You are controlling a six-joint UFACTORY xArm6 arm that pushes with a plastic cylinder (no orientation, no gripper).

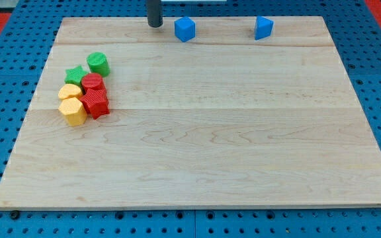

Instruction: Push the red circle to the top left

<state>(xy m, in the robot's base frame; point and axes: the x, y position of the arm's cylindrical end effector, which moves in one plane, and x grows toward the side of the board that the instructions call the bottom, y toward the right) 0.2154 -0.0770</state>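
The red circle [92, 83] sits in a tight cluster at the view's left of the wooden board [197, 152]. It touches a red star-like block [96, 102] below it, a green star [75, 74] at its upper left and a yellow block [69, 91] at its left. My tip [155, 25] is at the view's top edge of the board, far up and right of the red circle and just left of a blue cube [184, 29]. It touches no block.
A green cylinder [98, 63] stands above the cluster. A yellow hexagon-like block [73, 112] lies at the cluster's lower left. A second blue block [263, 28] sits at the top right. Blue pegboard surrounds the board.
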